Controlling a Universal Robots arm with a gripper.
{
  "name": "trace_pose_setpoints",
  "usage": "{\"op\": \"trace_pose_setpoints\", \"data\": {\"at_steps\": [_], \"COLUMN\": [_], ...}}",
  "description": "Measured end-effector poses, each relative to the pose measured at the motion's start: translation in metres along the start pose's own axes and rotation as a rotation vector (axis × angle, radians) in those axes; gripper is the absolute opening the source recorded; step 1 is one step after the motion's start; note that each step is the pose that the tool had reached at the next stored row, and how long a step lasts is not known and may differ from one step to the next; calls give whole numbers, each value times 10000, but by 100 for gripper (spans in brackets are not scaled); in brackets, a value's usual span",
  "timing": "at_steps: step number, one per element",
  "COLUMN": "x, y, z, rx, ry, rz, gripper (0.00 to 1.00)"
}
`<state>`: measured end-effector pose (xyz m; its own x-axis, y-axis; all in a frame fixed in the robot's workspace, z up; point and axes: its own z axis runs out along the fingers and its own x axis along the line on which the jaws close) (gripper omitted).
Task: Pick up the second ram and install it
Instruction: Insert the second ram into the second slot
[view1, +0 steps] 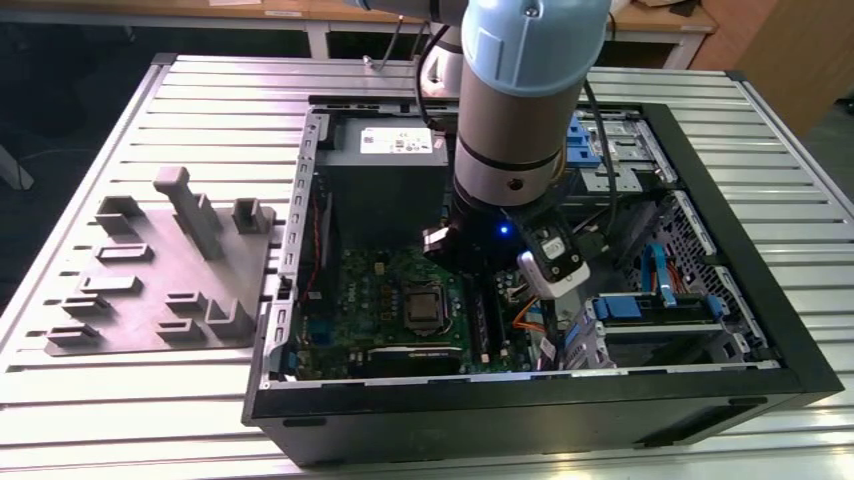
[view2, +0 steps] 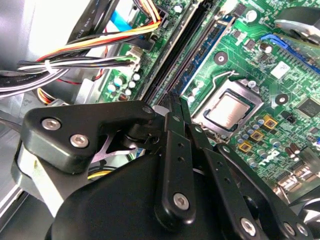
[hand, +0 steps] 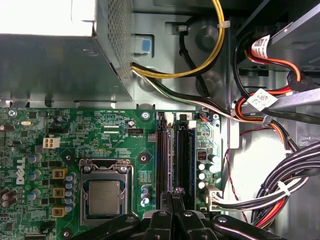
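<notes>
pincer (hand: 174, 196) fingers together, apparently clamped on second ram (hand: 174, 191) edge | above motherboard (hand: 100, 135) memory slots (hand: 175, 155), mid-case, open PC case (view1: 747, 300) on worktop (view1: 134, 400) centre | risk: tilt or misalignment jams stick against slot latches

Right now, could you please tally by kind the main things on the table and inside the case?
Case: 1
Fixture plate: 1
Motherboard: 1
CPU: 1
Power supply: 1
Total: 5
</notes>
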<state>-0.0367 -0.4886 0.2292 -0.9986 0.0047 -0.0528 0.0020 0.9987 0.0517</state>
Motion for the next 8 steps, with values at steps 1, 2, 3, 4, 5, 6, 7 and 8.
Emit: {"op": "trace_pose_setpoints", "data": {"at_steps": [1, 2, 3, 4, 5, 6, 7, 8], "x": [0, 0, 0, 0, 0, 0, 0, 1], "y": [0, 0, 0, 0, 0, 0, -1, -1], "z": [1, 2, 3, 6, 10, 14, 18, 24], "rx": [0, 1, 1, 1, 0, 1, 3, 3], "ry": [-1, -1, -2, -3, -4, -4, -3, -3], "rz": [8, 21, 35, 46, 51, 54, 57, 60], "gripper": [11, 11, 11, 11, 11, 11, 11, 11]}}
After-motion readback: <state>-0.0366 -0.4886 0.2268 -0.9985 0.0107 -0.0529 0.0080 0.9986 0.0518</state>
